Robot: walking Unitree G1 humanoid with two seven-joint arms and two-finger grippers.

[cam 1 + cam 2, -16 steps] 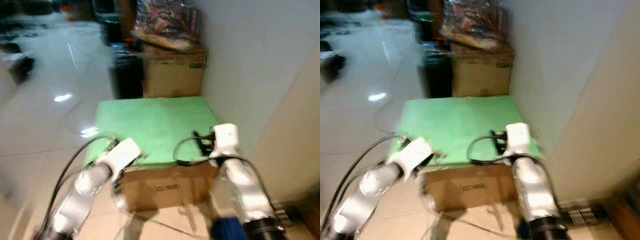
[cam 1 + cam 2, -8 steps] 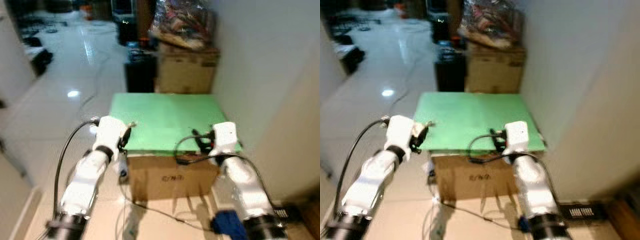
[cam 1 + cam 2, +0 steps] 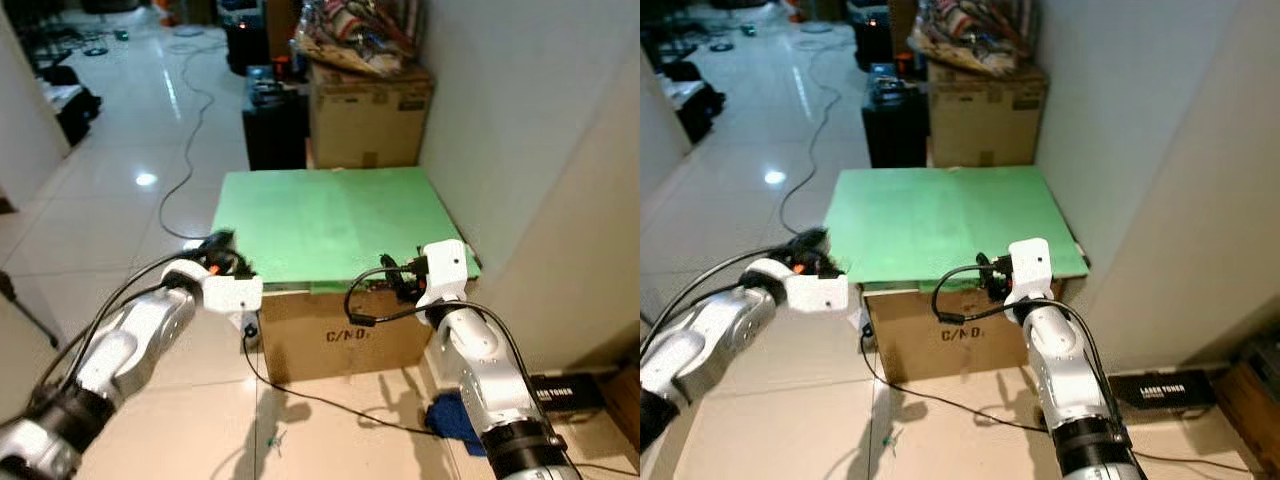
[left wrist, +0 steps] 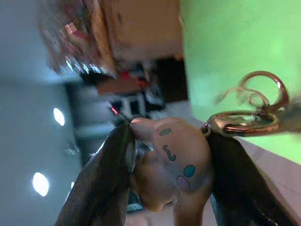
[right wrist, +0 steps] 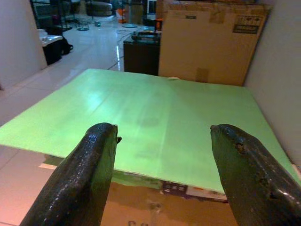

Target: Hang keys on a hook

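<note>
Slippage worries me: my left gripper pinches only the pink keychain charm, rings dangling, while my right gripper hovers spread over the green board's near edge.

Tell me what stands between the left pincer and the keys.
Nothing does. The left pincer is already shut on the keys' figure charm, with the key rings hanging beside it, at the near left edge of the green board. No hook can be made out.
</note>
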